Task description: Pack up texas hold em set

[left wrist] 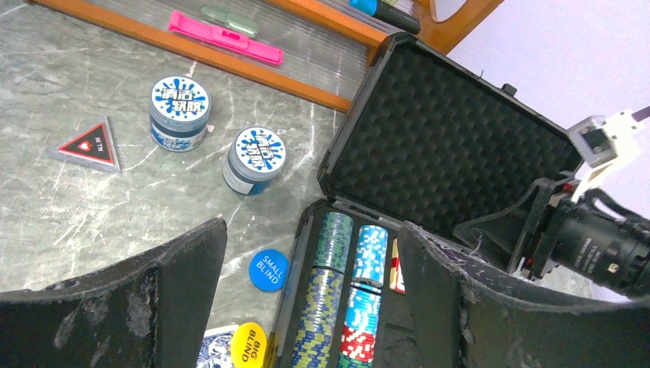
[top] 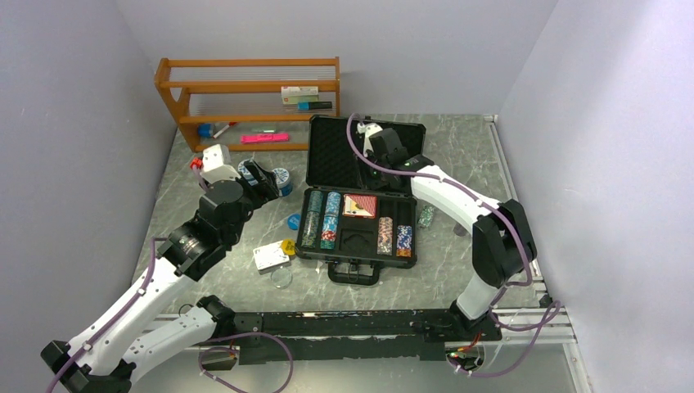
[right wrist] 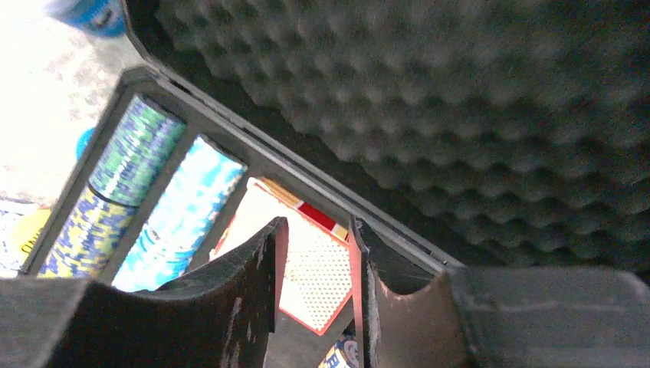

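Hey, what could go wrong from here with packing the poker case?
The red deck lies askew in its slot under the right gripper; a push could jam it crooked. A chip stack and blind buttons are outside the case, so they may get left out.

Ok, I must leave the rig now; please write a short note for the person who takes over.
Left gripper: open, empty, over the table left of the case.
Right gripper: jaws narrowly apart, nothing seen held, above the red deck.
Done: chip rows and red deck lie in the case.
Left: chip stack right of the case, small blind button, big blind button, blue deck and triangle marker on the table; then close the lid.
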